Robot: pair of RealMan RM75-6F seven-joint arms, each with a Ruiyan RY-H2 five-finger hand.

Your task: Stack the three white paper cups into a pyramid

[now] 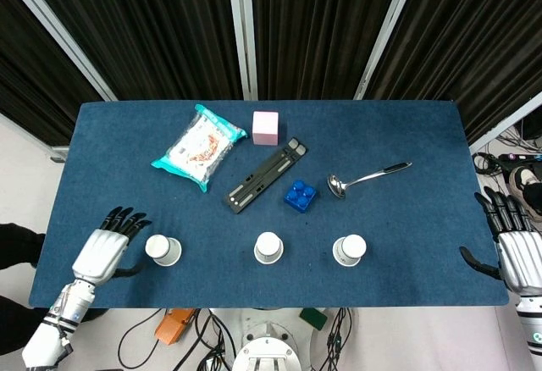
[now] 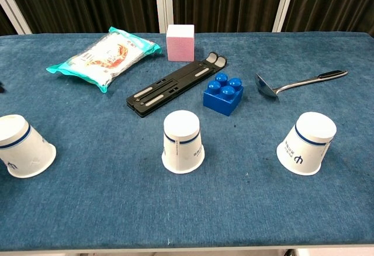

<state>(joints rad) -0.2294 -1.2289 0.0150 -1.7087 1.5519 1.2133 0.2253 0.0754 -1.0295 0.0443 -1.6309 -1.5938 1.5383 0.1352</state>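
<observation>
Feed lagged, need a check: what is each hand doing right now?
Left hand: open, empty, beside the leftmost white paper cup.
Right hand: open, empty, off the table's right edge.

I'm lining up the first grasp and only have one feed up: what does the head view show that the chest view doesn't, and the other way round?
Only the head view shows the hands: the left hand open beside the left cup, the right hand open off the table's right edge. Only the chest view shows the cups' blue bands and logos, as on the right cup. Both show three upside-down cups in a row, including the middle cup.

Lab: black curtains, cables under table
</observation>
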